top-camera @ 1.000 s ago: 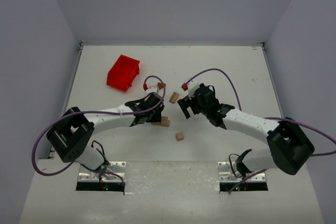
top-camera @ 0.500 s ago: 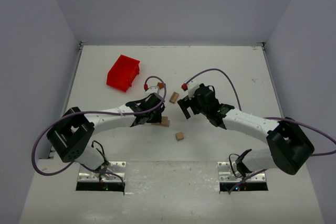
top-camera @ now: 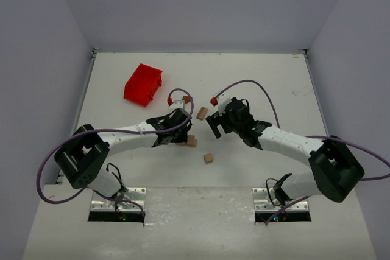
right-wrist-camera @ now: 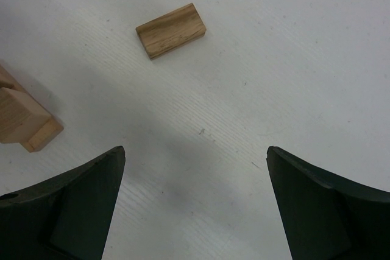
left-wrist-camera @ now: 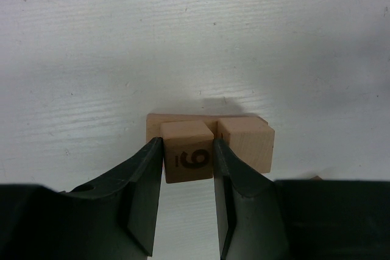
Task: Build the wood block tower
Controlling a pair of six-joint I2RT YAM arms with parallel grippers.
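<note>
In the left wrist view my left gripper (left-wrist-camera: 187, 145) is shut on a pale cube marked with a number (left-wrist-camera: 187, 158). That cube sits on a flat tan slab (left-wrist-camera: 177, 120), side by side with a second cube (left-wrist-camera: 248, 144). From above, the same small stack (top-camera: 191, 142) lies just right of the left gripper (top-camera: 181, 136). My right gripper (top-camera: 213, 127) hovers open over bare table, nothing between its fingers (right-wrist-camera: 73, 193). A loose slab (right-wrist-camera: 170, 30) lies ahead of it, also seen from above as a slab (top-camera: 202, 112). A loose cube (top-camera: 208, 158) rests nearer the bases. A reddish-brown wedge (top-camera: 187, 98) lies farther back.
A red plastic bin (top-camera: 144, 84) stands at the back left of the white table (top-camera: 268, 77). Grey walls close in the table on three sides. Purple cables loop above both arms.
</note>
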